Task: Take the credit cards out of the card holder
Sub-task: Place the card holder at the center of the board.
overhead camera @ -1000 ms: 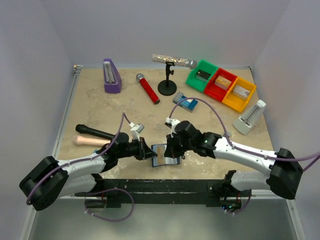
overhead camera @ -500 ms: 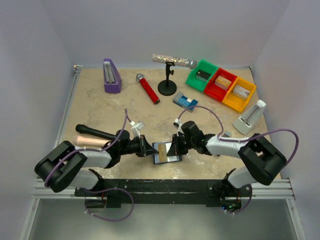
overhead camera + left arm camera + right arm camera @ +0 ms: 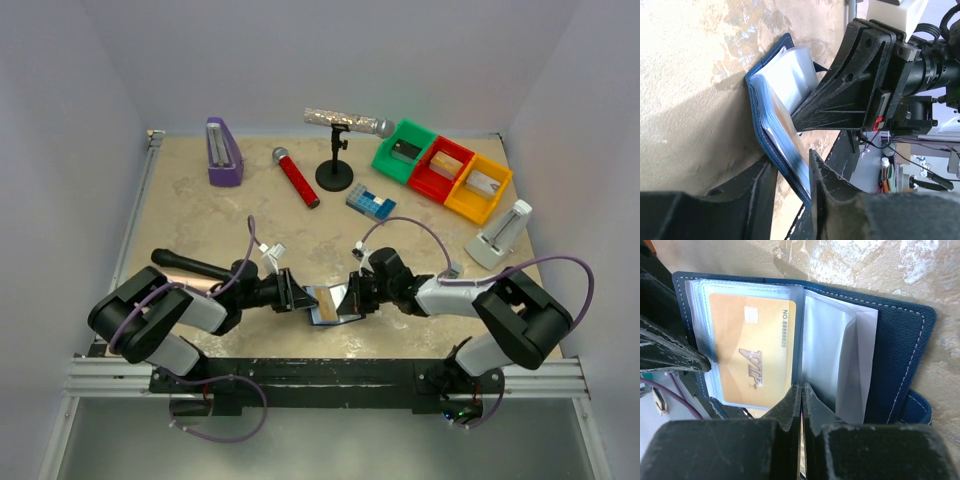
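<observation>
The left claw (image 3: 789, 170) is opening at the dark-blue cover edge of the card holder (image 3: 780, 87), which stands open on the tabletop (image 3: 685, 75) between both claws. A gold card (image 3: 752, 347) sits inside a clear sleeve. The right claw (image 3: 801, 390), narrowed to a slit, pinches a sleeve's lower edge just beside that card.

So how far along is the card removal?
Done: card holder is open, left tool letting go of its cover. In hand: right tool shut at the clear sleeve beside the gold card. Left: that card is still in its sleeve; no card out in view.
</observation>
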`<state>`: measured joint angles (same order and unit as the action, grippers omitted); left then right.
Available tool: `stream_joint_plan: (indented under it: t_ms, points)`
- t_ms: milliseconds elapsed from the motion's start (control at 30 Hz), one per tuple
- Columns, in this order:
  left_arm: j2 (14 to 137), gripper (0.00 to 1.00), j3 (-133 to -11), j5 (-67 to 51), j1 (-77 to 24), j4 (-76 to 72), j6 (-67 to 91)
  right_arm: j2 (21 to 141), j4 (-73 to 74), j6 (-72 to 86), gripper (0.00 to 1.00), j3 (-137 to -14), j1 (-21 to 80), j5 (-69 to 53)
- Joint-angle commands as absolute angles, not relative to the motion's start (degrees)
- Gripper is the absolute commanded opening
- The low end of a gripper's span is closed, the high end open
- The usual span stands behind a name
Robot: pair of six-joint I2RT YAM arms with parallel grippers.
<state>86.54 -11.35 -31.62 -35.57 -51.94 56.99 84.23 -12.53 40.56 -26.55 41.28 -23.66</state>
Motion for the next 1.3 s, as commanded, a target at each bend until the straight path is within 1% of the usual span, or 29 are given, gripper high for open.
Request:
stream_joint_plan:
  t_ms: [0, 233, 467, 700, 767, 867, 967, 1133, 1267]
  points:
    - [83.07, 0.38, -11.86, -30.59, -34.89, -49.33, 54.32, 82.88, -14.33, 40.43, 0.00, -25.31, 41.04, -23.03]
    - [74.81, 0.40, -14.76, -25.94, -34.63, -33.25, 49.66, 81.57, -13.01, 40.17, 0.00, -25.05, 40.87, -22.24]
    - [64.96, 0.39, -18.36, -18.12, -34.45, -14.96, 46.15, 79.28, -10.29, 38.94, 0.00, -25.31, 40.87, -21.10]
    - [56.96, 0.40, -19.51, -13.19, -34.54, -5.46, 44.74, 77.61, -8.44, 38.15, 0.00, -25.49, 40.96, -20.48]
    - [55.12, 0.38, -19.69, -12.74, -34.54, -3.88, 44.12, 77.08, -7.74, 37.97, 0.00, -25.66, 40.87, -20.39]
    - [53.53, 0.35, -19.25, -15.28, -34.80, -5.09, 44.82, 75.77, -6.86, 37.79, 0.00, -26.37, 41.04, -20.30]
    - [53.96, 0.32, -18.28, -18.19, -36.82, -9.91, 47.02, 75.15, -4.40, 36.83, 0.00, -27.77, 40.96, -20.04]
    - [59.57, 0.31, -20.74, -17.05, -46.74, -15.37, 47.90, 75.67, -1.76, 36.04, 0.00, -30.23, 40.96, -19.69]
    - [65.47, 0.31, -19.78, -18.63, -48.52, -22.83, 50.97, 76.29, -1.76, 36.91, 0.00, -30.41, 41.04, -20.04]
